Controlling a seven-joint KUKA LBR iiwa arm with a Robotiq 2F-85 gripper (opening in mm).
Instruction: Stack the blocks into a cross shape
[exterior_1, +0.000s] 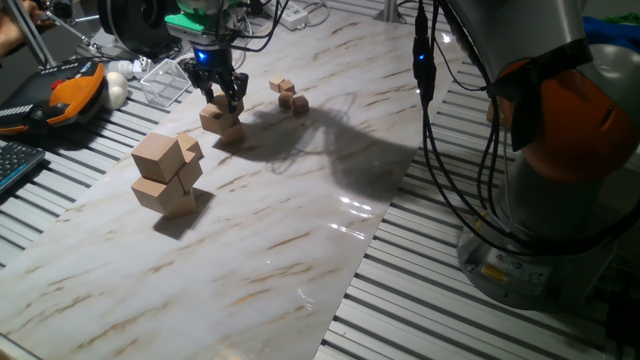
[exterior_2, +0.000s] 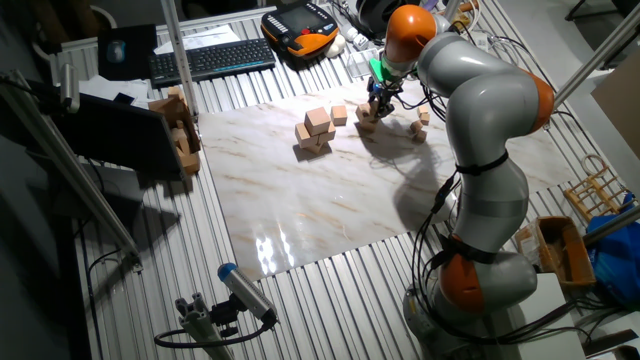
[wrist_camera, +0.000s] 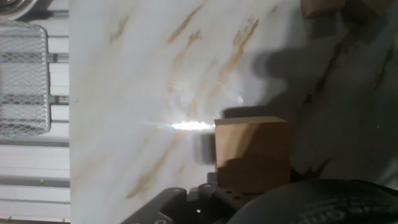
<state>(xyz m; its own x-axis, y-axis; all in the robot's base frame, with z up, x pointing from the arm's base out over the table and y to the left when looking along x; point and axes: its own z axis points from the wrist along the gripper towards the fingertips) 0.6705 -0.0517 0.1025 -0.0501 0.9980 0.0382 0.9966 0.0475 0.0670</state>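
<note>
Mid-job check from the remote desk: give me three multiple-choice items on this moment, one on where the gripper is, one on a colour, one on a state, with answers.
1. Where is the gripper?
A. Over the big cube pile
B. At the middle-size blocks
C. Off the marble board, over the keyboard

2. What colour is the light on the gripper body in the fixed view that shows the orange pendant at the left?
A. Blue
B. Red
C. Yellow

3. How do the big cubes stand?
A. All flat in one row
B. Scattered apart singly
C. Piled, some resting on others

Answers: 1 B, the fingers come down right at those blocks, with the small cubes off to one side. 2 A, a blue glow shows just above the fingers. 3 C, upper cubes sit on lower ones in one cluster on the marble board.
</note>
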